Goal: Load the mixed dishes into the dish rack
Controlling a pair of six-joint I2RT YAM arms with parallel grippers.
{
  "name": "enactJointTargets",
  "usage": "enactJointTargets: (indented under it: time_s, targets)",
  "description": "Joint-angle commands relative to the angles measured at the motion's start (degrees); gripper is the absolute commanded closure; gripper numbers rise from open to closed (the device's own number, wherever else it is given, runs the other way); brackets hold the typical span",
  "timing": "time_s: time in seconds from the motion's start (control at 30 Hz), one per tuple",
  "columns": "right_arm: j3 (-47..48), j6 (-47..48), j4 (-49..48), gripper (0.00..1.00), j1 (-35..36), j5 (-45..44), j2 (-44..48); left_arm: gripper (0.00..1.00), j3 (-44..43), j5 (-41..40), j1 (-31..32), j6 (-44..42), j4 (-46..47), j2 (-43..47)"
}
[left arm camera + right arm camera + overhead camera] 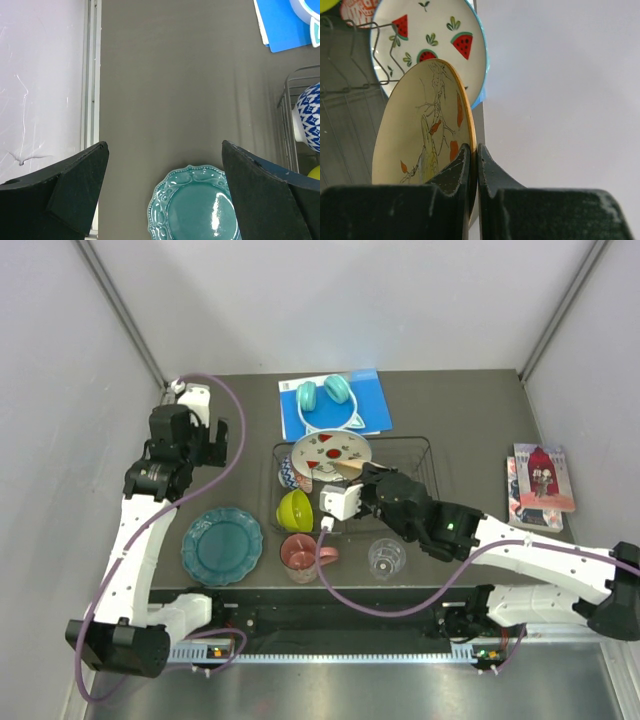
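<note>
A dark grey bench (460, 410) is enclosed behind and on both sides by pale, plain walls (340, 300). At the bench's two far corners, slanting metal posts (122, 312) are seen (one per corner). Before the bench's near edge, a brushed metal surface (400, 695) is evenly lit.

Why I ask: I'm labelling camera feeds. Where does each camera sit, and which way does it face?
Top external: above and behind the bases, looking down on the table; both arms show.
Left wrist: on the left arm, looking down at the teal plate; left gripper open wide.
Right wrist: on the right arm, looking along the right gripper, shut on the cream-orange floral plate, watermelon plate behind.
Shared: teal plate in top and left wrist; watermelon plate in top and right wrist.
</note>
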State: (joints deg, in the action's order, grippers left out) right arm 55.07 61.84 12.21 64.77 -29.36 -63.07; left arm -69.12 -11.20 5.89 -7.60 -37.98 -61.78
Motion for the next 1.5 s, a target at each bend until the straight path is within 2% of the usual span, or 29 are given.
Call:
enactJointTargets:
  time_s: [0.0,0.5,1.07,1.43,1.47]
  targets:
    - [4.69,2.76,-6.49,1.0,1.41,1.68,-0.65,0.01,1.18,1.09,-0.7,0.91,3.17,0.25]
    - [3.64,2.93,-11.76,1.0,1.76,6.95,-5.75,0.01,3.2,2.15,-2.29,1.35,4.75,1.05]
    - [6.54,3.46,-16.69,1.0,-1.49,13.1,-14.1,0.01,5.23,3.55,-4.66,1.0,6.16,1.75]
    - [7.51,3.11,-19.5,1.0,-1.58,12.05,-18.93,0.01,5.4,4.17,-5.45,1.0,6.69,1.48]
    - [7.16,2.85,-20.11,0.97,-1.58,10.66,-19.11,0.01,5.4,4.26,-5.45,0.92,6.77,1.49]
